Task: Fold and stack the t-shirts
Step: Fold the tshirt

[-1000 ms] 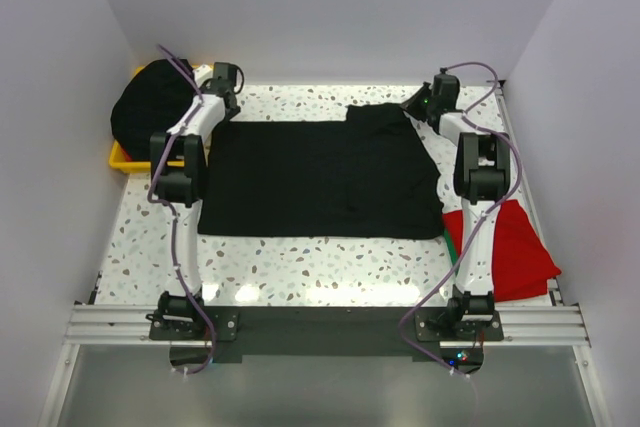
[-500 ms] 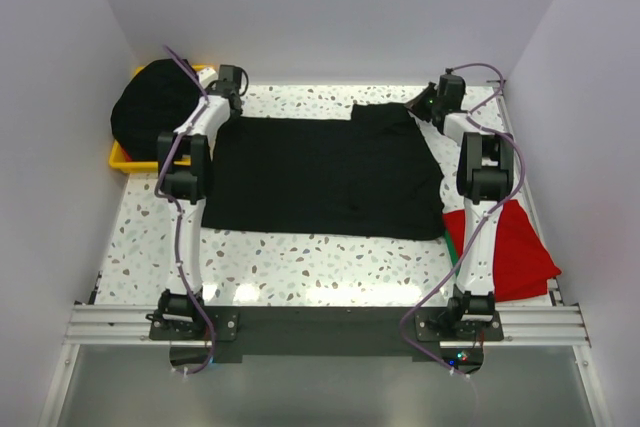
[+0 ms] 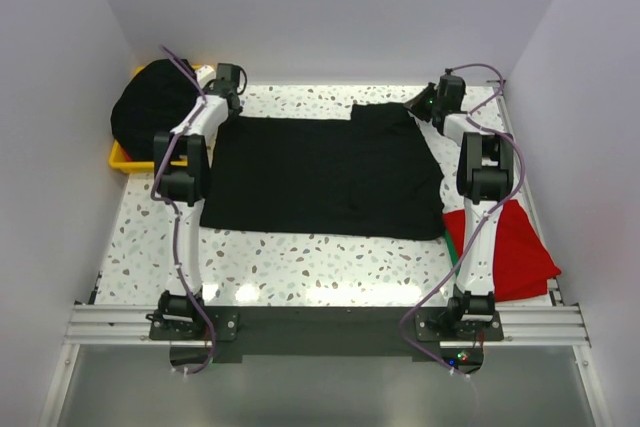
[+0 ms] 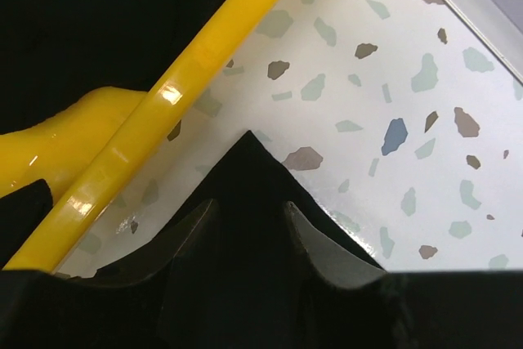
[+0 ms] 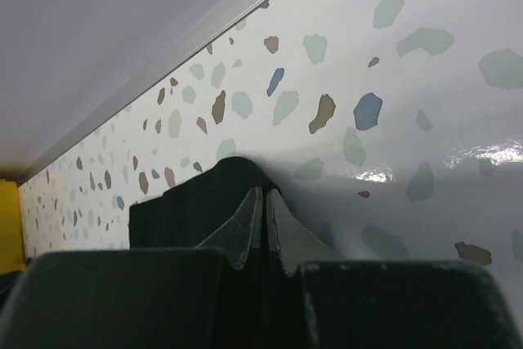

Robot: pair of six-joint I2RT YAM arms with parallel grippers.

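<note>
A black t-shirt (image 3: 320,177) lies spread flat on the speckled table, with a folded part at its far right (image 3: 385,122). My left gripper (image 3: 236,107) stands at the shirt's far-left corner. In the left wrist view its jaws (image 4: 245,206) are apart, and the cloth corner (image 4: 245,161) lies loose between them. My right gripper (image 3: 416,107) is at the far-right corner, its fingers (image 5: 263,192) pressed together on the black cloth (image 5: 188,202). A red t-shirt (image 3: 525,247) lies folded at the near right.
A yellow bin (image 3: 120,159) at the far left holds a heap of black shirts (image 3: 150,107); its rim (image 4: 163,112) runs close beside the left gripper. The back wall edge (image 5: 163,46) is just beyond the right gripper. A green edge (image 3: 450,239) shows under the red shirt.
Both grippers and the black shirt shifted slightly to the right and toward the far side a second ago. Over the last half second almost nothing moved.
</note>
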